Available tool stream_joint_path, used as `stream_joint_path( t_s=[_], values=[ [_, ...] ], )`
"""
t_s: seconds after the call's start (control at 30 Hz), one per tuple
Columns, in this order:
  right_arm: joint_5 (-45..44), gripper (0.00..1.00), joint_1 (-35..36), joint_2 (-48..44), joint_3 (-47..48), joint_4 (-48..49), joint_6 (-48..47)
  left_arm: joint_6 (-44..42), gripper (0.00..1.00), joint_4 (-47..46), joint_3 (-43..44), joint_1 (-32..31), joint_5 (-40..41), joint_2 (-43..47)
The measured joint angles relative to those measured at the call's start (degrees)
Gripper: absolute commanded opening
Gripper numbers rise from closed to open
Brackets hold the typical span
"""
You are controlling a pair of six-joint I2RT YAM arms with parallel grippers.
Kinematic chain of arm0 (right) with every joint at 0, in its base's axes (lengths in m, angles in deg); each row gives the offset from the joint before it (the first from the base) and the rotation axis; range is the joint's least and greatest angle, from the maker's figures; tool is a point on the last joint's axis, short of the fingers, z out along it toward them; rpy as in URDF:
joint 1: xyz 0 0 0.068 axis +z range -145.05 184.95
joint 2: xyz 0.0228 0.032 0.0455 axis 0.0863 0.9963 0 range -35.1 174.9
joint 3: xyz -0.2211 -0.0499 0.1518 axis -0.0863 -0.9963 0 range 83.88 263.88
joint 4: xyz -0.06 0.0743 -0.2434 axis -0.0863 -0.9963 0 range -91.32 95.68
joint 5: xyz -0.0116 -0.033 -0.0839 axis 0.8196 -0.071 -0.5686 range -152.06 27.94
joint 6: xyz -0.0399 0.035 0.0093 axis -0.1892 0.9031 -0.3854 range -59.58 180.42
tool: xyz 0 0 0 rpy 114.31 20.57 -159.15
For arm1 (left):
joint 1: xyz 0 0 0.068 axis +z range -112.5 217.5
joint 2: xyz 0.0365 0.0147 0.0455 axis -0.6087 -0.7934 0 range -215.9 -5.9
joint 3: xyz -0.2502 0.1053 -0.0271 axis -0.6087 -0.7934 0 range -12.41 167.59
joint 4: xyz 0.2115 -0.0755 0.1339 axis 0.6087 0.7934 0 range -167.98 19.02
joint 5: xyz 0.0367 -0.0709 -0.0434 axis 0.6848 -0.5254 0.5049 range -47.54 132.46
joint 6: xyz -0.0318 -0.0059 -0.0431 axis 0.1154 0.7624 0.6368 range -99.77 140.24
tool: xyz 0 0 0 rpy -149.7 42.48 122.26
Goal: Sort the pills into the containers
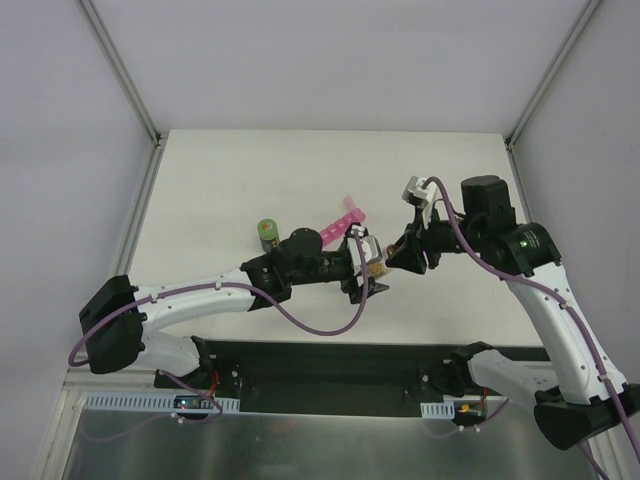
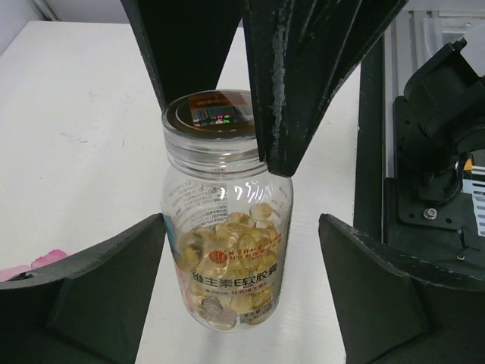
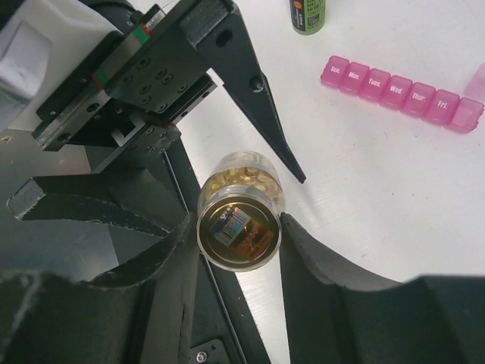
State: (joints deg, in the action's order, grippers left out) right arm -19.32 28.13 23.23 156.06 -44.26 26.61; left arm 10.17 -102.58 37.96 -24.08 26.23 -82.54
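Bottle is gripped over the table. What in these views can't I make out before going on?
- Bottle mouth, sealed or open: glare on top, both wrist views.
- Pink organizer: end cut by right wrist view's edge; in the top view, left arm covers part.
- Green bottle: cut off by top edge, right wrist view.
- Pills: count, label hides many, left wrist view.

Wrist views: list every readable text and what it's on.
"Sun." "Mon." "Tues." "Wed." "Thur." "Fri.": one per lid on the pink pill organizer; seventh lid unreadable.
"维生素E软胶囊": label of the clear bottle; smaller print beneath too small.
Print on that bottle's top seal: blurred.
Label on the green bottle: too small to read.
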Motion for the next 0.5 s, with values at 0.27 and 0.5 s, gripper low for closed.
stream_joint_path(
  t_s=[0.27, 0.5],
  values=[
    [1.3, 0.14, 0.0, 0.9, -0.8, 0.5, 1.3, 0.2, 0.2, 0.7, 0.4, 0.0, -0.3, -0.2],
    [1.3, 0.63, -0.2, 0.9, -0.9, 0.1, 1.4, 0.5, 0.0, 1.4, 0.5, 0.0, -1.0, -0.2]
  ],
)
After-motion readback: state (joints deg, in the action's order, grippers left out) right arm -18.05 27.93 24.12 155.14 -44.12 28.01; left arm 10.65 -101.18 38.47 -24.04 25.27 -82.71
